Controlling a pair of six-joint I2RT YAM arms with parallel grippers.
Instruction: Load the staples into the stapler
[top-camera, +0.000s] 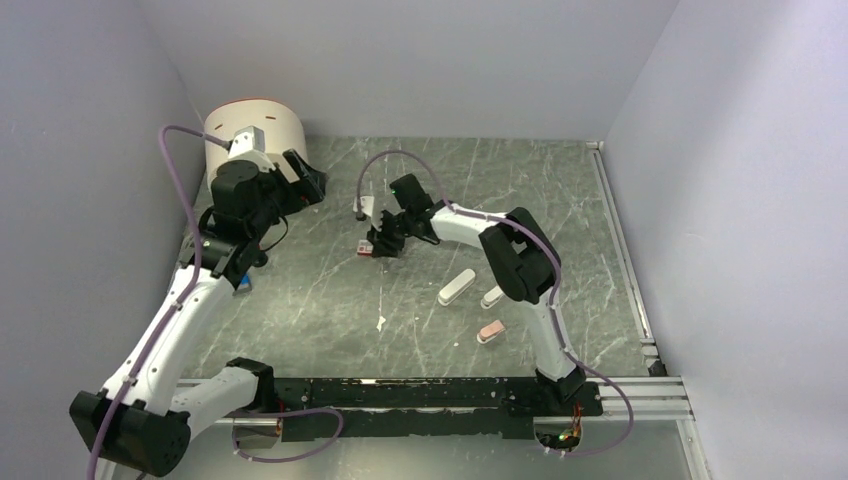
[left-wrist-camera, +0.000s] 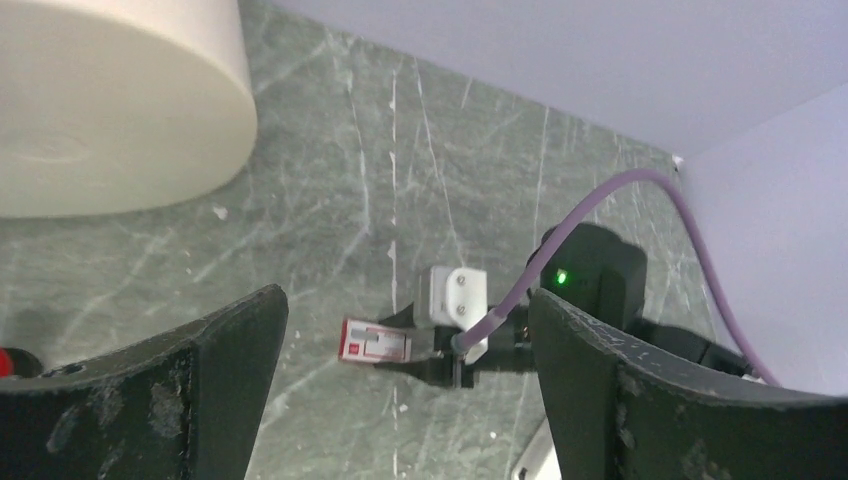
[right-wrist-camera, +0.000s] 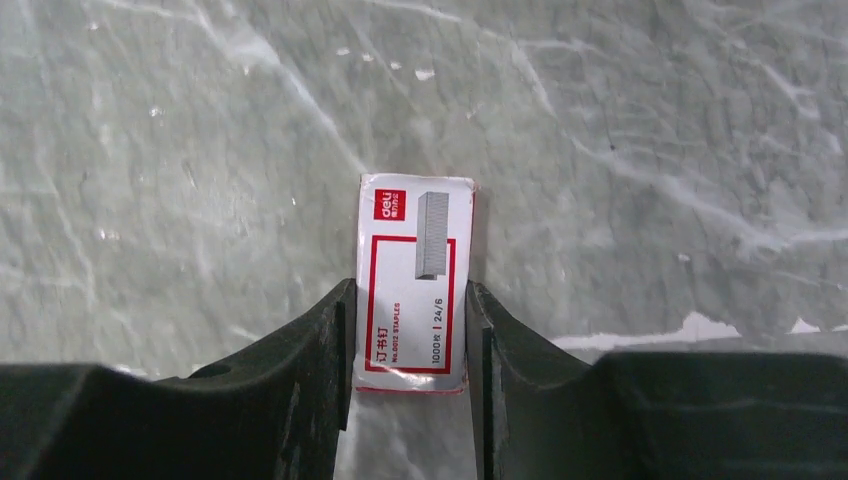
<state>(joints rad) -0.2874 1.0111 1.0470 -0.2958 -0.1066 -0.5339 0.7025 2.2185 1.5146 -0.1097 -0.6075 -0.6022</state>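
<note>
The staples are in a small red-and-white box (right-wrist-camera: 415, 230) lying on the marble table. My right gripper (right-wrist-camera: 409, 290) is shut on it, with a finger pressed against each long side. The top view shows the same box (top-camera: 367, 249) at the right gripper (top-camera: 383, 243), left of the table's centre. The slim white stapler (top-camera: 456, 287) lies flat about a hand's width to the right of the box and nearer to me, untouched. My left gripper (top-camera: 305, 180) hangs open and empty at the back left; its own view shows the box (left-wrist-camera: 376, 341) far below between its wide-apart fingers (left-wrist-camera: 240, 370).
A large white cylindrical container (top-camera: 255, 135) stands in the back left corner, close to the left gripper. A short white stubby piece (top-camera: 492, 297) and a pink stubby piece (top-camera: 490, 331) lie near the stapler. Walls enclose the table on three sides.
</note>
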